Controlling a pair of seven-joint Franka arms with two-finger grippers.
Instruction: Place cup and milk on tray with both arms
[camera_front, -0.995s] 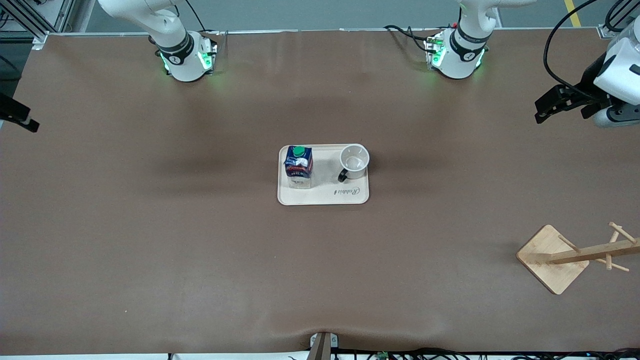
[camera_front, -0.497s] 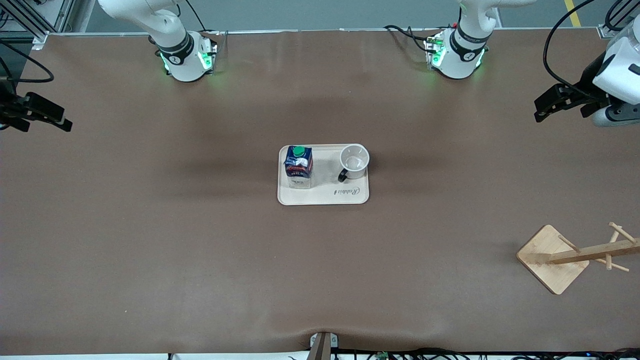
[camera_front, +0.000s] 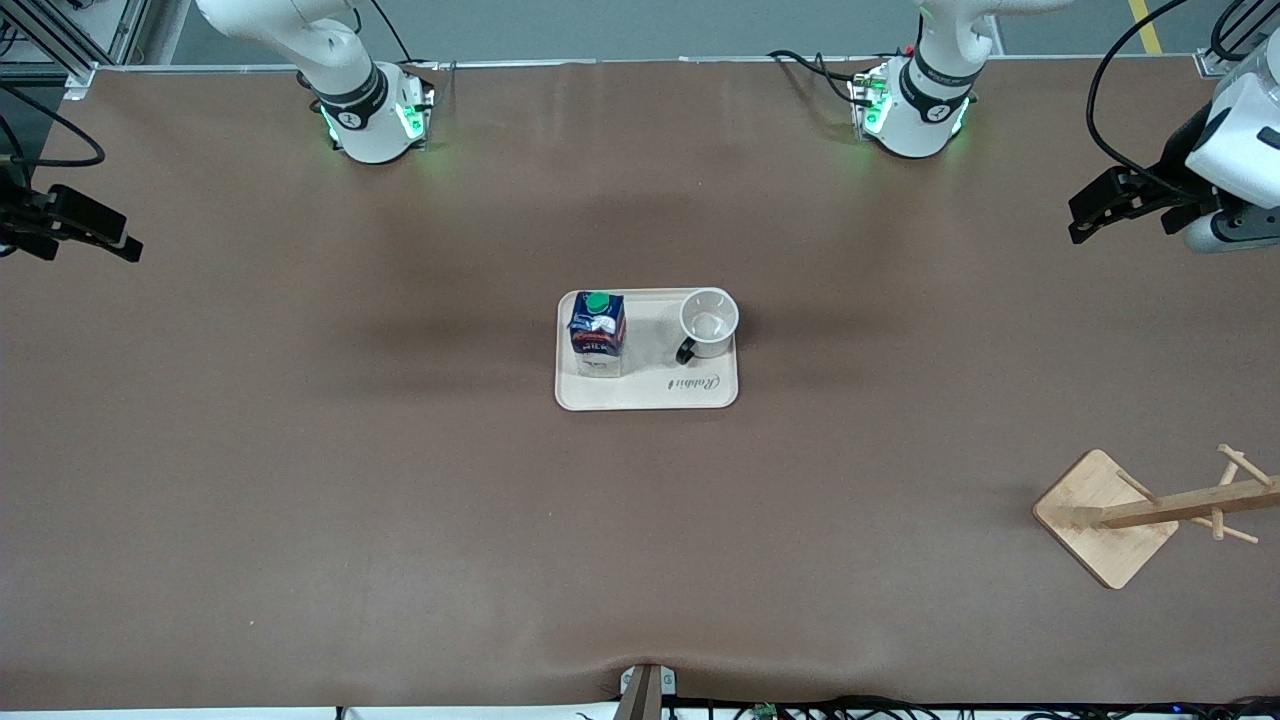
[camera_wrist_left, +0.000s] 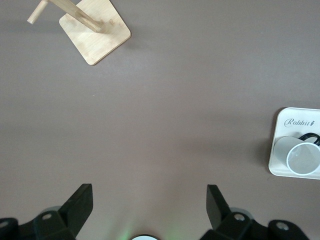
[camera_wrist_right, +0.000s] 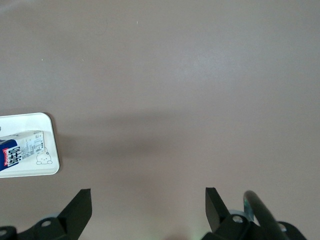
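A: Where does the front view look from?

B: High up, facing both arm bases along its top edge, taking in the whole table (camera_front: 300, 500).

A: And the wrist views?

B: Each looks straight down from well above the table. The left one catches the tray (camera_wrist_left: 280, 150) at its right edge, the right one at its left edge; the front view has it at center.

Brown-covered table (camera_front: 300, 480), wooden peg rack (camera_front: 1135, 515) near the left arm's end.
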